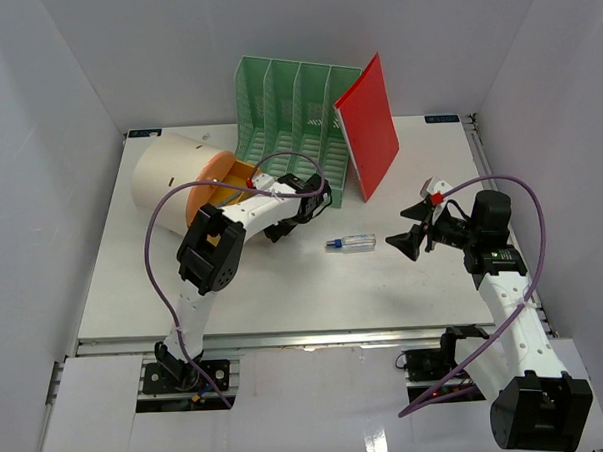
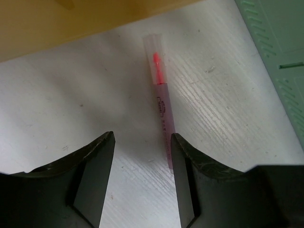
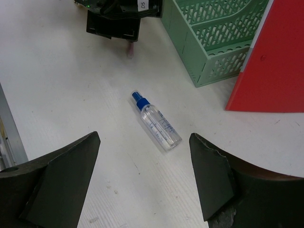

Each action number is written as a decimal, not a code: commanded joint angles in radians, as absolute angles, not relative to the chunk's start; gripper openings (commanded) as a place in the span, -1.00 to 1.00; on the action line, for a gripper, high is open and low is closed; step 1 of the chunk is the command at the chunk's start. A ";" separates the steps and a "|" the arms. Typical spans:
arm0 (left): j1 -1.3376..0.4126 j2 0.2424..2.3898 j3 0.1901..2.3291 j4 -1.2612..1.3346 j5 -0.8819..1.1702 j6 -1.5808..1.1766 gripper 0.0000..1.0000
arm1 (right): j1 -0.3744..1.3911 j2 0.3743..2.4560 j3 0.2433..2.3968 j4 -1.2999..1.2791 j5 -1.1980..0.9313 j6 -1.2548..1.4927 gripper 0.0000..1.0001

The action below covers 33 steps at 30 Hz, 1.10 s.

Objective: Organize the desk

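desk (image 1: 285, 297) lies beneath both arms, items loose mid-bench | our left gripper (image 2: 142, 142) hangs released over the pink highlighter (image 2: 160, 102) beside the green rack (image 1: 286, 107) toward the far edge, likely aligning a pick | our right gripper (image 3: 145, 142), jaws wide, frames the spray bottle (image 3: 156, 122) mid-bench

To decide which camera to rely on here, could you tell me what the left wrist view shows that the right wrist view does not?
Only the left wrist: the edge of the cylinder, and the pink pen at nearly full length, lying flat. Only the right wrist: the spray bottle and the red folder beside the rack. Both: the white desk, the green rack, and the pen, though the right wrist catches just its pink end near the top of the view.
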<state>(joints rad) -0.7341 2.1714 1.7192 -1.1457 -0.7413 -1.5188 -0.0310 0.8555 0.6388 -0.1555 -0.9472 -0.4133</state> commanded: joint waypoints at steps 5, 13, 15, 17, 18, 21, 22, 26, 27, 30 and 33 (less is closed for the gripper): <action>-0.729 2.224 1.756 -1.088 -0.739 -1.417 0.21 | -0.039 0.856 0.634 -0.130 -0.976 -0.407 0.65; -0.729 2.269 1.742 -1.088 -0.738 -1.411 -0.04 | -0.041 0.858 0.632 -0.130 -0.977 -0.408 0.65; -0.729 2.269 1.725 -1.082 -0.733 -1.408 -0.16 | -0.041 0.860 0.632 -0.130 -0.979 -0.409 0.65; -0.732 2.259 1.698 -1.067 -0.724 -1.401 -0.34 | -0.041 0.860 0.634 -0.130 -0.980 -0.408 0.65; -0.735 2.250 1.684 -1.060 -0.719 -1.398 -0.42 | -0.041 0.861 0.634 -0.130 -0.980 -0.408 0.65; -0.759 2.228 1.629 -1.028 -0.711 -1.371 -0.64 | -0.041 0.860 0.635 -0.130 -0.981 -0.408 0.66; -0.770 2.221 1.615 -1.007 -0.709 -1.356 -0.69 | -0.041 0.858 0.635 -0.130 -0.980 -0.408 0.66; -0.831 2.198 1.578 -0.937 -0.664 -1.243 -0.79 | -0.043 0.857 0.634 -0.132 -0.978 -0.411 0.66; -0.843 2.191 1.564 -0.913 -0.653 -1.201 -0.83 | -0.043 0.856 0.634 -0.132 -0.977 -0.410 0.66; -0.893 2.150 1.520 -0.870 -0.646 -1.087 -0.92 | -0.047 0.852 0.633 -0.132 -0.976 -0.413 0.66; -0.918 2.083 1.455 -0.859 -0.665 -0.955 -0.99 | -0.049 0.848 0.630 -0.132 -0.977 -0.413 0.66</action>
